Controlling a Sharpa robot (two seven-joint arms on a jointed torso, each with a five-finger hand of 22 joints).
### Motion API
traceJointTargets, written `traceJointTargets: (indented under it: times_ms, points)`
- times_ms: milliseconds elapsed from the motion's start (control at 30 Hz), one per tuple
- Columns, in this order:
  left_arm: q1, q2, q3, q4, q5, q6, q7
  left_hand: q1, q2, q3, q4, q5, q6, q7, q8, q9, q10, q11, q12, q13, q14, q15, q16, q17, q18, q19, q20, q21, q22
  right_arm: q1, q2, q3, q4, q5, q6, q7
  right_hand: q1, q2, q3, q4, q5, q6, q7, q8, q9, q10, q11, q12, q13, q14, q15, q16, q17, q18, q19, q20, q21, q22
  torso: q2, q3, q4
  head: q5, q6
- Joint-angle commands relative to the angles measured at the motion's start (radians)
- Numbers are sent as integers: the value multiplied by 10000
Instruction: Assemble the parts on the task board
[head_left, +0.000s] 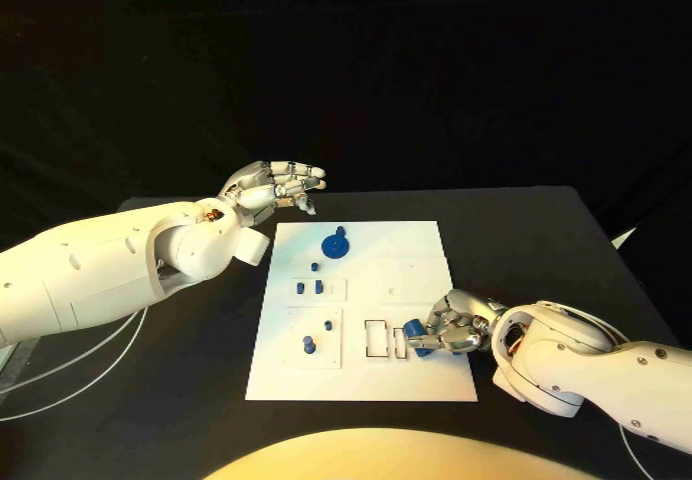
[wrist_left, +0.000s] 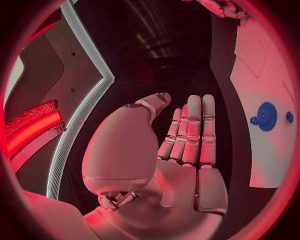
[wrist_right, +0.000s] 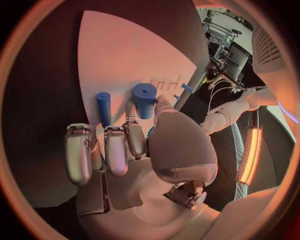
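Note:
The white task board (head_left: 378, 290) lies in the middle of the black table. A blue gear (head_left: 336, 245) sits near its far edge, and the left wrist view shows the blue gear (wrist_left: 267, 116) too. Small blue pegs (head_left: 309, 288) stand mid-board, with two more pegs (head_left: 307, 345) at the near left. My right hand (head_left: 454, 328) hovers over the board's near right and pinches a blue cylinder (head_left: 415, 330) at its fingertips. In the right wrist view the blue cylinder (wrist_right: 144, 99) sits between thumb and finger, beside a thinner blue peg (wrist_right: 104, 107). My left hand (head_left: 274, 185) hovers off the board's far left corner, fingers (wrist_left: 190, 130) straight, holding nothing.
Rectangular slots (head_left: 378, 338) lie in the board just left of the right hand. White cables (head_left: 87, 370) trail over the table at the left under the left arm. Bare black table (head_left: 534, 240) lies to the right of the board.

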Motion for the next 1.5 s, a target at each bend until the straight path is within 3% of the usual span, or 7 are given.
traceJointTargets:
  times_ms: [33, 267, 400, 567, 833, 1100, 1500]
  points:
    - [4, 18, 7, 18, -4, 204, 88, -77, -24, 26, 56, -25, -54, 532, 64, -9, -57, 13, 64, -15, -64, 21, 68, -13, 130, 27, 4, -68, -8, -160, 123, -94, -138, -467, 993, -417, 294, 20, -111, 3, -63, -44, 14, -16, -755, 60, 2, 27, 168, 694, -74, 70, 836, -184, 728, -106, 77, 2380, -2, -2, 2, 11, -5]
    - [4, 16, 8, 20, -4, 224, 77, -77, -24, 26, 56, -25, -54, 532, 64, -9, -57, 13, 64, -15, -64, 21, 68, -13, 130, 27, 4, -68, -8, -196, 205, -95, -178, -591, 674, -500, 1290, 381, 64, -81, 147, 111, -58, 64, -766, 149, -67, 59, 337, 713, -131, 125, 948, -210, 768, -150, 228, 2415, 0, -3, -10, -12, 5]
    - [4, 13, 8, 19, -4, 226, 68, -77, -24, 26, 56, -25, -54, 532, 64, -9, -57, 13, 64, -15, -64, 21, 68, -13, 130, 27, 4, -68, -8, -201, 166, -95, -134, -563, 276, -463, 1698, 581, 377, -25, 549, 277, -128, 29, -829, 230, -131, 106, 457, 728, -180, 163, 1026, -234, 806, -192, 354, 2446, 4, -2, -7, -9, 12]
    - [4, 8, 8, 14, -4, 227, 59, -77, -24, 26, 56, -25, -54, 532, 64, -9, -57, 13, 64, -15, -64, 21, 68, -13, 130, 27, 4, -68, -8, -199, 28, -91, -21, -282, -326, -370, 1813, 641, 669, 22, 963, 464, -203, 15, -865, 230, -199, 41, 458, 730, -237, 170, 1043, -242, 818, -242, 398, 2456, -5, -3, -6, -7, 31]
    - [4, 10, 7, 9, -4, 242, 40, -81, -12, 23, 76, -28, -65, 534, 86, -10, -68, 14, 85, -16, -72, 23, 74, -15, 131, 31, 7, -89, -21, 34, -258, -44, 534, 118, -1106, -39, 1706, 715, 817, 27, 1047, 577, -248, 25, -870, 238, -236, 1, 451, 735, -265, 182, 1070, -251, 833, -266, 446, 2468, -5, -5, -13, -19, 76]
    - [4, 28, 7, 15, -7, 262, 19, -72, -7, 26, 75, -26, -69, 533, 92, -11, -72, 14, 90, -16, -75, 22, 76, -16, 132, 32, 7, -94, -25, 283, -265, -19, 916, 518, -1153, 31, 1453, 727, 897, 41, 1041, 642, -258, 6, -887, 264, -248, -26, 462, 741, -280, 196, 1106, -257, 842, -286, 475, 2475, 4, -14, 7, -39, 108]
    - [3, 66, 6, 8, -12, 302, 2, -60, 1, 32, 75, -24, -74, 533, 100, -11, -78, 13, 98, -17, -78, 21, 78, -18, 133, 35, 7, -100, -29, 264, 381, -16, 712, 859, -842, -29, 825, 580, 906, 44, 964, 699, -240, -41, -907, 299, -235, -88, 485, 742, -273, 199, 1117, -251, 829, -288, 451, 2467, 3, -2, -7, 38, 122]
